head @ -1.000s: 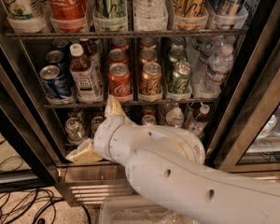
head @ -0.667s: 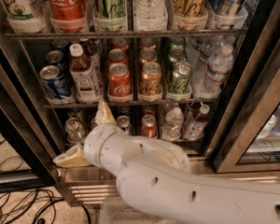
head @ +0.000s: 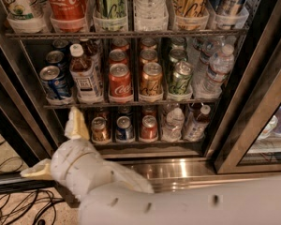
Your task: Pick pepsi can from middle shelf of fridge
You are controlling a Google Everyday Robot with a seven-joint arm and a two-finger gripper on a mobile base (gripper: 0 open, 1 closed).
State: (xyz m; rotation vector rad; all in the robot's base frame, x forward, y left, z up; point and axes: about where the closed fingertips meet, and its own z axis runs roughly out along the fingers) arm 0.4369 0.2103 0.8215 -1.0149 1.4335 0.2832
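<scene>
The pepsi can (head: 55,83), blue with a silver top, stands at the front left of the middle shelf (head: 131,104), with more blue cans in the lane behind it. The fridge (head: 253,78) stands open in front of me. My gripper (head: 57,147) hangs below and slightly right of the pepsi can, in front of the bottom shelf's left end. Its two cream fingers are spread wide, one pointing up (head: 77,123) and one pointing left (head: 37,171). It holds nothing.
On the middle shelf, right of the pepsi can, are a brown bottle (head: 84,76), a red Coca-Cola can (head: 120,82), an orange-brown can (head: 151,81), a green can (head: 181,78) and water bottles (head: 215,69). Tall cans fill the shelf above. Cables (head: 18,205) lie on the floor at left.
My gripper and arm have moved left and a little down, from under the red can lane to under the bottle and pepsi lanes. Its fingers stay spread.
</scene>
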